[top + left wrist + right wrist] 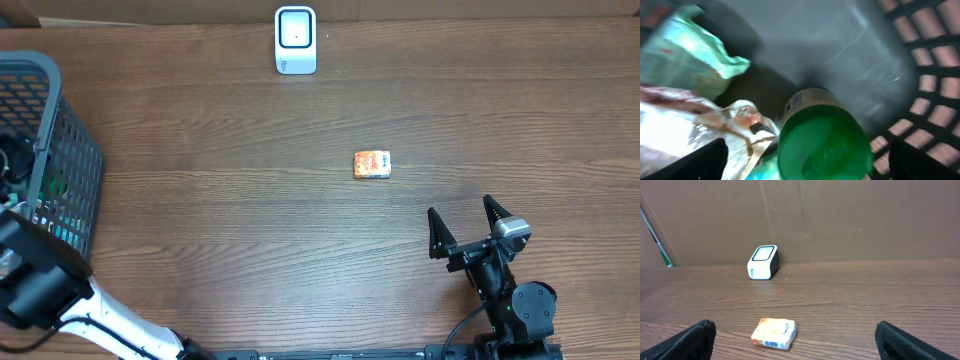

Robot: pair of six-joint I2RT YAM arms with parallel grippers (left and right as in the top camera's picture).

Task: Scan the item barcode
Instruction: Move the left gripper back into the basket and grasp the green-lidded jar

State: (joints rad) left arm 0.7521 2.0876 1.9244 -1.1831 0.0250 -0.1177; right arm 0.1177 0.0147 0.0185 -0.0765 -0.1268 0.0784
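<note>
Far left, the grey mesh basket [60, 150] sits right at the table's [220, 230] left edge, and the left arm [40, 285] reaches up into it from the near corner. From the left wrist camera we're down inside: the left gripper [810, 167] stands wide, its dark fingers [695, 162] out at the bottom corners of the picture, gripping nothing. It's tight in there. A pale green pouch [685, 50] lies upper left, with a clear crinkled wrapper [740, 120] below it. A green-lidded tub [825, 147] sits right between the fingers, apart from both. The lattice wall closes in on the right.

Moving right, a broad stretch of bare wood opens up. The white scanner [295, 40] stands at the far edge, against the cardboard wall [840, 220]. The orange packet [372, 164] lies flat near mid-table, well apart from the scanner and a little to its right, with bare wood between them. In the right wrist view, a barcode strip shows on its near side.

Right again, near the front edge, the right gripper [460, 208] has its jaws spread fully, empty. It points towards the far edge, with the packet ahead and to its left and open wood between.
</note>
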